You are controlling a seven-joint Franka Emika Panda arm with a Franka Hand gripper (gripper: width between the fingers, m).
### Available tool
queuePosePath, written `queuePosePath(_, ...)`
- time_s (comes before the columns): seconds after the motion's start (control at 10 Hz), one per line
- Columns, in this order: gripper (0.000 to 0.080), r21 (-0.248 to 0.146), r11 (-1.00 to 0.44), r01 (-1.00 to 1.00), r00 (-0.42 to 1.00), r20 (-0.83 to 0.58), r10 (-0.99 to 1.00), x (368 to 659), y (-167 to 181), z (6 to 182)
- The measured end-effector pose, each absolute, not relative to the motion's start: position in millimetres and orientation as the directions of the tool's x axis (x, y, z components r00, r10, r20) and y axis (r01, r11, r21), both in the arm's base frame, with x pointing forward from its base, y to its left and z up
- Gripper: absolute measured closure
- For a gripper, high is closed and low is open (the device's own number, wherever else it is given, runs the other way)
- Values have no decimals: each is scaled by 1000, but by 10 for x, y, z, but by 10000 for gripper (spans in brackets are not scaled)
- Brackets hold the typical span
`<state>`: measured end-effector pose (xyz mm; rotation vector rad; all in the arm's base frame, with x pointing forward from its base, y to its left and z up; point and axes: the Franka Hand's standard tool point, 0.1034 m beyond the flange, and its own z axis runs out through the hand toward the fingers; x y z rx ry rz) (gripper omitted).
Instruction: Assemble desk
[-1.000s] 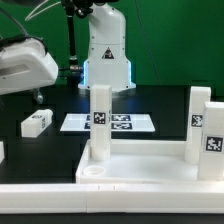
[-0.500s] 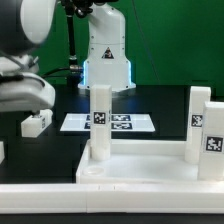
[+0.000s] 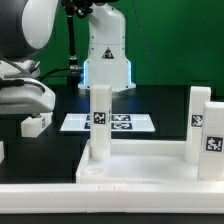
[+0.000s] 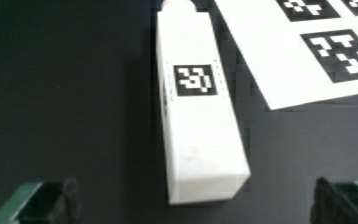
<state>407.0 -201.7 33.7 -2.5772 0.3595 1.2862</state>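
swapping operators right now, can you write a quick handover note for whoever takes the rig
End effector: open, holding nothing, hovering over a loose leg, fingers either side of its end without touching.

Parts: the loose leg lies flat on the black table at the exterior view's left, beside the marker board. The tabletop sits in the foreground with three legs standing upright on it: one nearer the exterior view's left, two at the right. Whether they are fully seated cannot be told.

Done: three legs up on the tabletop.

Left: grasp the loose leg and fit it; an empty corner socket shows.
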Motion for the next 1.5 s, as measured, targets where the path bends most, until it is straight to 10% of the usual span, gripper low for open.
queuePosePath(0.4, 151, -91, -938, -335, 538, -835, -111, 3874, -1947, 159)
queuePosePath(0.8, 512, -91, -938, -335, 538, -836, -111, 3870, -1951, 158)
queuePosePath(1.3, 512, -91, -938, -335, 538, -835, -112, 3870, -1952, 158)
queuePosePath(1.5, 512, -99, -926, -363, 488, -867, -99, 3955, -1844, 509)
